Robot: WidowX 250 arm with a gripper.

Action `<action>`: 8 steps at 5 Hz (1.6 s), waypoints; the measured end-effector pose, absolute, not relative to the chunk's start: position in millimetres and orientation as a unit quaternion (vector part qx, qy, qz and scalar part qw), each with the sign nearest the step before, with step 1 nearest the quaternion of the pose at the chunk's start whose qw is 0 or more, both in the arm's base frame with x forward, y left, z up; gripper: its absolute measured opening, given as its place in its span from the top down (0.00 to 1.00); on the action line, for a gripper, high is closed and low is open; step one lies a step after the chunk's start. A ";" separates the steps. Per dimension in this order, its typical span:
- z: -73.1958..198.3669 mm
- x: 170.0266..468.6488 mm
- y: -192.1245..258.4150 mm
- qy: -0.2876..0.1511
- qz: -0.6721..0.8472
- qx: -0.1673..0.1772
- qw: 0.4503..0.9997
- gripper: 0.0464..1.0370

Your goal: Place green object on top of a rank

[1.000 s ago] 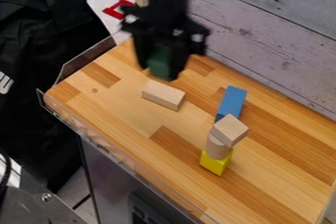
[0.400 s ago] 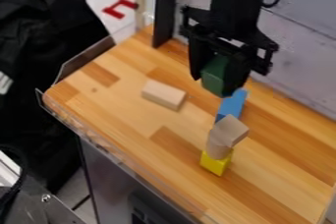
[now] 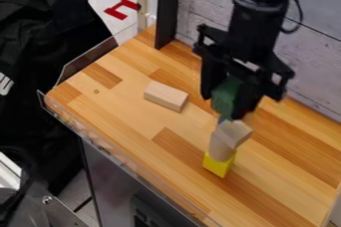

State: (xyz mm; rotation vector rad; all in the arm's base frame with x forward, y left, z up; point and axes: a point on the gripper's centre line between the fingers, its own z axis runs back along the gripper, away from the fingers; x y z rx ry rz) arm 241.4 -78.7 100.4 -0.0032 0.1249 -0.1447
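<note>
The black gripper hangs above the right half of the wooden table, shut on a green block. Just below it in the view stands a small tower: a yellow block at the bottom, a light wooden cylinder on it, and a tilted-looking wooden block on top. The green block's lower end appears close to the top block; whether they touch, I cannot tell. The blue block behind the tower is mostly hidden by the gripper.
A loose wooden block lies on the table, left of the tower. A dark upright post stands at the back edge by the plank wall. A clear rim borders the table's front left edge.
The gripper, holding the green block, has moved right across the view from the upper left, then a little lower toward the tower. The tower and the loose block have not moved.
</note>
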 end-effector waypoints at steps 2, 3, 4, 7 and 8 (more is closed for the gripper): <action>89.2 243.7 -83.9 0.078 -0.079 0.010 0.994 0.46; 80.0 243.9 -82.1 0.094 -0.077 0.011 0.993 0.46; 77.2 245.7 -78.9 0.098 -0.069 0.003 0.993 0.46; 75.8 247.6 -71.4 0.099 -0.060 -0.004 0.993 0.46; 75.8 247.2 -73.0 0.099 -0.062 -0.005 0.993 0.46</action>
